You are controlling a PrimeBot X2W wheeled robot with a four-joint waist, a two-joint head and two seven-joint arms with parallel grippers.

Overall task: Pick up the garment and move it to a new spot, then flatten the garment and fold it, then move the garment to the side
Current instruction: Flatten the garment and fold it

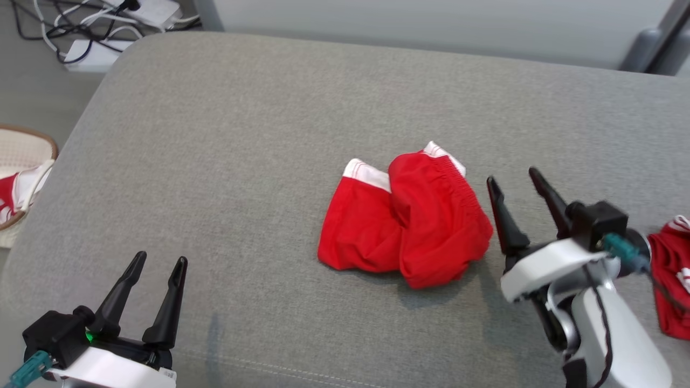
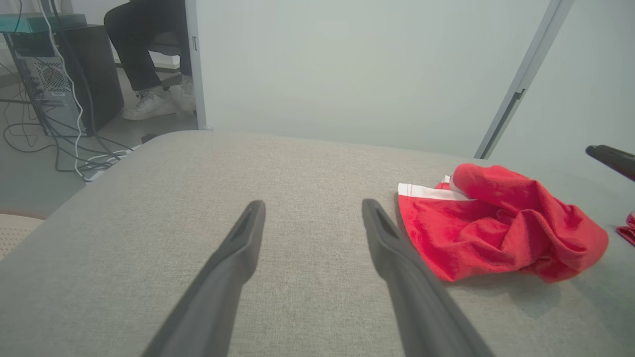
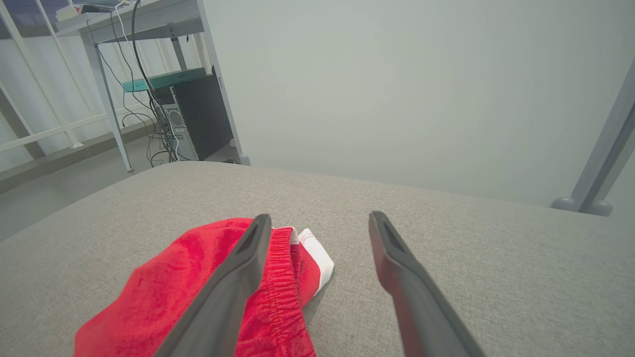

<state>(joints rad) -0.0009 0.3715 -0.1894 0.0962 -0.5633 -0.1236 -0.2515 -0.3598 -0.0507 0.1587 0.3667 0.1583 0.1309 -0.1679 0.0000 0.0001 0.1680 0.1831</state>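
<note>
The garment (image 1: 404, 226) is a pair of red shorts with white hems, lying crumpled in a loose heap on the grey cushioned surface (image 1: 242, 140), right of centre. My right gripper (image 1: 512, 180) hovers open just to its right, fingers apart and empty. In the right wrist view the garment (image 3: 173, 292) lies under and left of my right gripper (image 3: 320, 220). My left gripper (image 1: 161, 260) hovers open at the lower left, far from the cloth. In the left wrist view the garment (image 2: 496, 233) lies to the right of my left gripper (image 2: 312, 203).
A second red garment (image 1: 671, 275) lies at the right edge behind my right arm. A wicker basket (image 1: 21, 143) with red and white cloth stands off the left edge. Cables and a power strip (image 1: 91, 54) lie on the floor beyond. A seated person's feet (image 2: 154, 101) show at far left.
</note>
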